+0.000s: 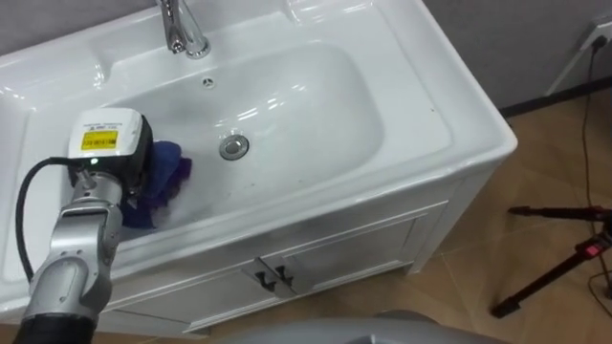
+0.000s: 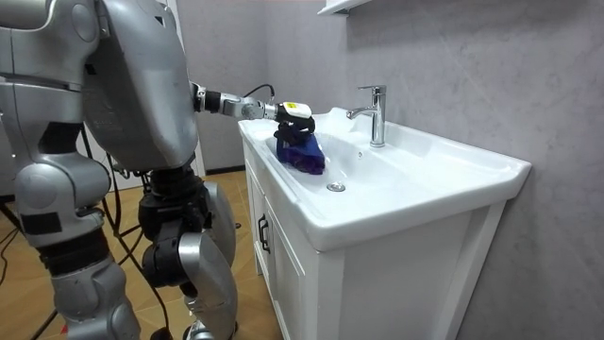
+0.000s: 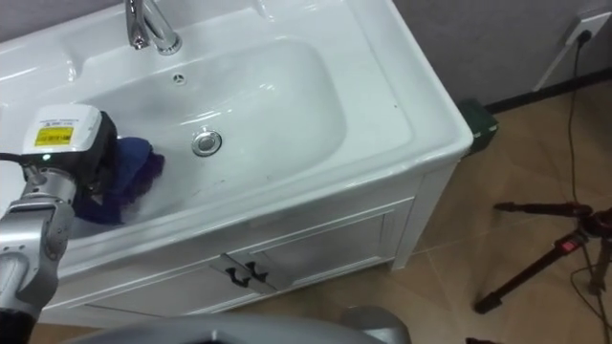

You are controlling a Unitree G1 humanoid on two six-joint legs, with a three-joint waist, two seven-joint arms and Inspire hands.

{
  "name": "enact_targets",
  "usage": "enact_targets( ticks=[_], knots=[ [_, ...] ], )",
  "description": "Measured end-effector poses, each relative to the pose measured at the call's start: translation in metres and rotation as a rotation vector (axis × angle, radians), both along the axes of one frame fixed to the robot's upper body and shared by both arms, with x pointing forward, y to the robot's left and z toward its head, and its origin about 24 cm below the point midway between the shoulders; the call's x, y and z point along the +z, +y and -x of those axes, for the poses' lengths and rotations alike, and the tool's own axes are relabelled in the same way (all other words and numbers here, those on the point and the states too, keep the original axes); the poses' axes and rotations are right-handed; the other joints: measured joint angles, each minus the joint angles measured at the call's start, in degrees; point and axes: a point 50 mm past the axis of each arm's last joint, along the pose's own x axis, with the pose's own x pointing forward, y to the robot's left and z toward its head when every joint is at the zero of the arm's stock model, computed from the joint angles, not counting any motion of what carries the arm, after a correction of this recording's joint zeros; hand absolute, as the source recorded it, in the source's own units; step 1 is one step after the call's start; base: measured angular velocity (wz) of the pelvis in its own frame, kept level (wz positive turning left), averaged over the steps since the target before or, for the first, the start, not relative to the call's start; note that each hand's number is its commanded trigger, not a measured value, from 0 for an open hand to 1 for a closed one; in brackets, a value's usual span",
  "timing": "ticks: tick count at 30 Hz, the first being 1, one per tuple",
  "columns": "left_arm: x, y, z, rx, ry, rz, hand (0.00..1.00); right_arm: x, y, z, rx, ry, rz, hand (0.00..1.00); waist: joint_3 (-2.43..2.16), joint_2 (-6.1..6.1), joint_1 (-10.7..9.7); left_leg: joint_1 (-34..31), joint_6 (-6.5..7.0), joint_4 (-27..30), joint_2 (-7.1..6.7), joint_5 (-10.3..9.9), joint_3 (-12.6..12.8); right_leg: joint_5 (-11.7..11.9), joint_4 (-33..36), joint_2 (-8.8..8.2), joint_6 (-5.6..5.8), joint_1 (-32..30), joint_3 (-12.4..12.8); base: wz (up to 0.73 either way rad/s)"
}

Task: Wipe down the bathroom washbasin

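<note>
One risk: the blue cloth [image 1: 170,175], bunched low on the wall of the basin [image 1: 316,96] at nine o'clock from the drain [image 1: 233,146], may slip from under the left hand [image 1: 110,143] mid-stroke. Its fingers are closed on the cloth, though.

Basin [image 1: 316,105] rt half free; faucet [image 1: 179,29] at back

Counter [image 1: 459,134], white, with moulded basin [image 1: 306,96] — chrome faucet [image 1: 177,29] on the back rim, drain [image 1: 233,146] central. Blue cloth [image 1: 170,172] bunched on the basin's left slope.
</note>
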Motion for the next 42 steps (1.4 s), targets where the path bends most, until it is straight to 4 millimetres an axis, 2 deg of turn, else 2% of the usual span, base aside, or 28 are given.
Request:
enact_targets(
  ticks=[9, 13, 17, 20, 23, 28, 33, 34, 37, 42],
  knots=[
    [-0.007, -0.005, 0.001, 0.006, 0.046, 0.023, 1.0, -0.001, 0.001, 0.003, -0.013, 0.012, -0.003, 0.0, -0.23, -1.0, 0.22, 0.76, 0.0, 0.02, 0.01, -0.01, 0.41, 0.0, -0.1, 0.0, 0.0, 0.74, 0.26, 0.0],
    [-0.006, -0.005, 0.001, 0.006, 0.036, 0.021, 1.0, -0.001, 0.001, 0.008, -0.017, 0.022, -0.004, 0.0, -0.32, -0.5, 0.47, 0.98, -0.02, 0.0, -0.01, -0.02, 0.48, 0.01, -0.03, 0.0, 0.02, 0.85, 0.41, 0.0],
    [-0.001, -0.001, 0.0, 0.003, -0.015, 0.012, 1.0, -0.001, 0.002, 0.01, -0.018, 0.027, -0.003, 0.0, -0.18, 0.23, 0.48, 0.56, -0.02, 0.38, 0.07, -0.02, 0.8, 0.0, 0.01, 0.0, 0.03, 0.54, 0.4, 0.0],
    [0.006, 0.005, -0.001, 0.008, -0.075, 0.002, 1.0, -0.001, 0.002, 0.012, -0.02, 0.034, -0.005, 0.0, -0.19, 0.58, 0.57, 0.29, 0.0, 0.66, 0.08, 0.0, 0.71, -0.01, 0.02, 0.01, 0.03, 0.44, 0.46, 0.0],
    [0.014, 0.012, -0.003, 0.024, -0.123, -0.006, 1.0, -0.001, 0.002, 0.016, -0.024, 0.042, -0.006, 0.0, -0.22, 0.62, 1.84, 0.0, 0.0, 0.63, 0.08, 0.01, 0.45, 0.01, 0.15, 0.13, -0.01, 0.12, 0.98, -0.08],
    [0.044, 0.016, -0.007, 0.03, -0.266, -0.03, 1.0, -0.001, 0.003, 0.019, -0.023, 0.054, -0.009, 0.0, -0.24, 0.51, 3.67, 0.19, -0.01, -0.08, -0.03, 0.0, 0.28, 0.02, 0.14, 0.13, -0.02, -0.07, 0.92, 0.0],
    [0.055, 0.029, -0.005, 0.08, -0.323, -0.052, 1.0, -0.001, 0.003, 0.015, -0.024, 0.04, -0.017, 0.0, -0.23, 0.54, 3.7, 0.93, 0.0, -0.24, -0.08, -0.01, 0.3, -0.07, 0.04, 0.13, 0.12, 0.61, 0.99, 0.0],
    [0.057, 0.033, -0.004, 0.09, -0.33, -0.058, 1.0, -0.001, 0.003, 0.015, -0.026, 0.04, -0.016, 0.0, -0.44, 1.03, 3.85, 0.91, 0.01, -0.09, -0.08, -0.04, 0.29, -0.09, 0.07, 0.12, 0.16, 0.68, 0.98, 0.0],
    [0.062, 0.038, -0.005, 0.081, -0.336, -0.085, 1.0, -0.001, 0.002, 0.015, -0.027, 0.042, -0.016, 0.0, -0.48, 1.42, 4.05, 0.94, 0.02, -0.07, -0.11, -0.05, 0.12, -0.1, 0.19, 0.1, 0.18, 0.67, 0.94, 0.0],
    [0.07, 0.044, -0.005, 0.075, -0.352, -0.096, 1.0, -0.001, 0.003, 0.02, -0.033, 0.058, -0.022, 0.0, -0.24, 2.13, 4.76, 1.01, 0.03, -0.01, -0.19, -0.04, -0.2, -0.11, 0.19, 0.07, 0.21, 0.7, 0.8, 0.01]
  ],
)
